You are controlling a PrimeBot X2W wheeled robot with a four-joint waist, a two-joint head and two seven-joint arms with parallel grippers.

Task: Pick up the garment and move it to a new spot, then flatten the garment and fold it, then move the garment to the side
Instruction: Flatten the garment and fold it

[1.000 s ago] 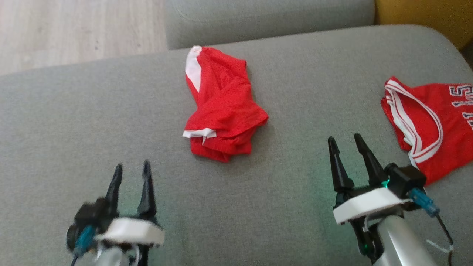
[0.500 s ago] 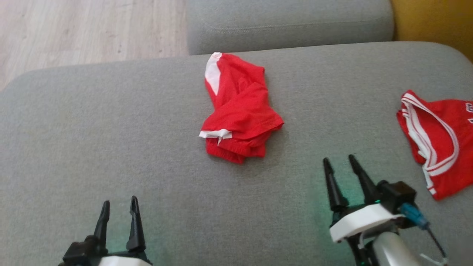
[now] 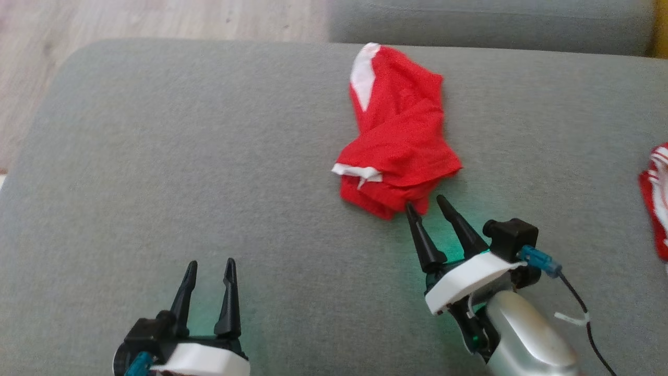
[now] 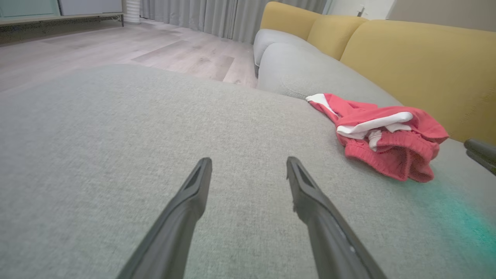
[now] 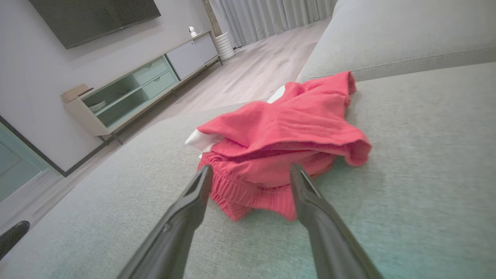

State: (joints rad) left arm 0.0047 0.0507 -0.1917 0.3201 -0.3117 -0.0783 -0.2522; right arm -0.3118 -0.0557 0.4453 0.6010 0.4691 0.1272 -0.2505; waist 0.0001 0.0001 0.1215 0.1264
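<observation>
Closest to us, at the lower left of the head view, our left gripper (image 3: pixel 211 262) hangs low over the bare grey woven-fabric seat cushion (image 3: pixel 156 156). Its two long dark fingers are spread apart with nothing between them. To the right and a little farther out, our right gripper (image 3: pixel 425 202) reaches forward on its silver forearm, its jaws likewise released and empty. Its fingertips are at the near edge of the crumpled red garment with white panels (image 3: pixel 399 136). In the right wrist view they stand either side of the bunched ribbed waistband, and we cannot tell whether they touch the cloth.

The garment lies in a loose heap on the seat cushion, right of centre. It runs from the right gripper toward the cushion's far edge, with a white strip on its near left side and a white wedge at its far end.

Well off to the right, on the same cushion, we see part of a second red garment with white stripes (image 3: pixel 656 198). Beyond the seat lies another grey upholstered cushion (image 3: pixel 469 23), and left of it pale wood-plank flooring (image 3: pixel 156 18). In the left wrist view, mustard-yellow back cushions (image 4: pixel 418 58) rise behind the seat. Farthest off, the right wrist view shows a low pale-green media cabinet (image 5: pixel 128 93) under a dark wall-mounted screen (image 5: pixel 93 15).
</observation>
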